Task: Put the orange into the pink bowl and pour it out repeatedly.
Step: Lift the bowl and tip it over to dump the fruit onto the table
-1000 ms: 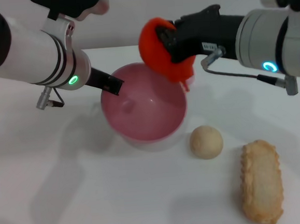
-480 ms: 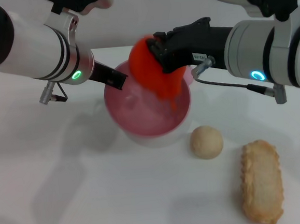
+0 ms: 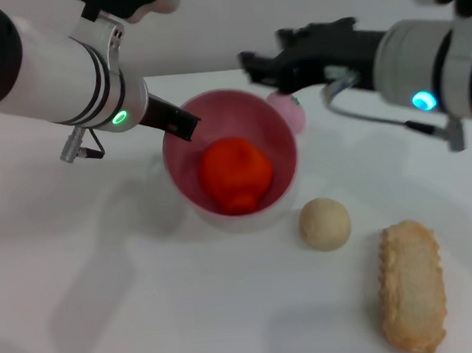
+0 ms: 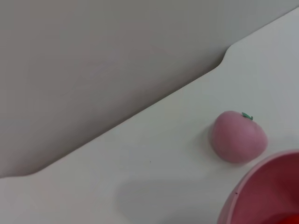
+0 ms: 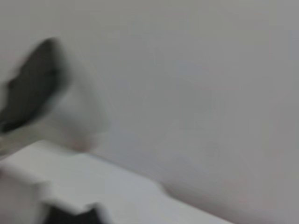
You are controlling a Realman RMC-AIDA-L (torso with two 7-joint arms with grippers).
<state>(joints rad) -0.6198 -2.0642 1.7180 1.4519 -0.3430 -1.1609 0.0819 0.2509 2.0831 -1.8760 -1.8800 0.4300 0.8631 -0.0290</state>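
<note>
The orange (image 3: 235, 172) lies inside the pink bowl (image 3: 278, 136), which is held up above the white table in the head view. My left gripper (image 3: 184, 125) is shut on the bowl's left rim. The left wrist view catches only a piece of the bowl's rim (image 4: 254, 196), with a sliver of the orange (image 4: 282, 220) inside it. My right gripper (image 3: 253, 65) hangs open and empty above the bowl's far right rim, apart from the orange.
A small pink peach-like fruit (image 3: 292, 113) (image 4: 238, 136) sits just behind the bowl on its right. A beige ball (image 3: 324, 223) and a long piece of bread (image 3: 410, 284) lie at the front right. The table's back edge (image 4: 140, 112) runs behind the bowl.
My right gripper opened and let the orange drop into the bowl, then pulled back to the right. The left arm kept its hold on the bowl.
</note>
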